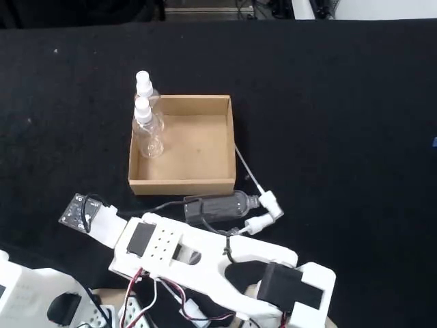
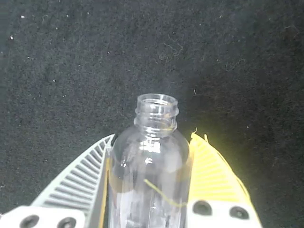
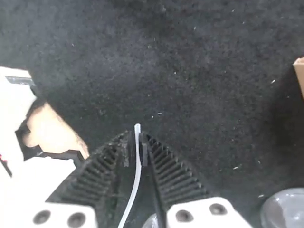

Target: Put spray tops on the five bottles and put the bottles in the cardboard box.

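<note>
A clear bottle (image 2: 152, 166) with a bare neck sits between the white and yellow fingers of my left gripper (image 2: 153, 137), which is shut on it. In the high view another bottle (image 1: 229, 205) lies level just in front of the cardboard box (image 1: 181, 184). My right gripper (image 3: 135, 135) is shut on the thin white tube (image 3: 137, 156) of a spray top. Two spray tops show by the lying bottle's neck: one (image 1: 256, 224) with its tube running back toward the arms, the other (image 1: 272, 203) with a long tube reaching along the box's right wall. Two capped bottles (image 1: 147, 133) stand in the box's far left corner.
The arms' white bodies (image 1: 205, 260) crowd the table's near edge, with a small circuit board (image 1: 78, 210) at their left. Black tabletop (image 1: 341, 137) stretches right of and beyond the box. A cardboard edge (image 3: 299, 71) shows in the right wrist view.
</note>
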You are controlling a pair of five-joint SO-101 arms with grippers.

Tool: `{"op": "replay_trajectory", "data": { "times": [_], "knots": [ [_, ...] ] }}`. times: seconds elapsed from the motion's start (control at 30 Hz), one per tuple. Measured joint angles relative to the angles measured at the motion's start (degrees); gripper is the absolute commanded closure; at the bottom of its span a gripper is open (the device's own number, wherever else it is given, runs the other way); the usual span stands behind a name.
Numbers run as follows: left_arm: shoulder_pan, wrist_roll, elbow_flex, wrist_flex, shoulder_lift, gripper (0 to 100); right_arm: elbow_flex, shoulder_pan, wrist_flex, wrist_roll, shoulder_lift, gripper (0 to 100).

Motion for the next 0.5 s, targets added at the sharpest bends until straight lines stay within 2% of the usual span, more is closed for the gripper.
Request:
{"op": "replay_trajectory", "data": {
  "times": [0.07, 0.23, 0.4, 0.5],
  "knots": [
    [0.0, 0.0, 0.0, 0.0, 0.0, 97, 0.0, 0.0, 0.0, 0.0, 0.0, 96.9],
    [0.0, 0.0, 0.0, 0.0, 0.0, 97, 0.0, -0.7, 0.0, 0.0, 0.0, 85.0],
    [0.0, 0.0, 0.0, 0.0, 0.0, 97, -0.1, -1.8, -3.6, -1.8, 2.5, 89.7],
    [0.0, 0.0, 0.0, 0.0, 0.0, 97, 0.0, -1.6, -4.1, -1.8, 5.3, 98.8]
  ]
}}
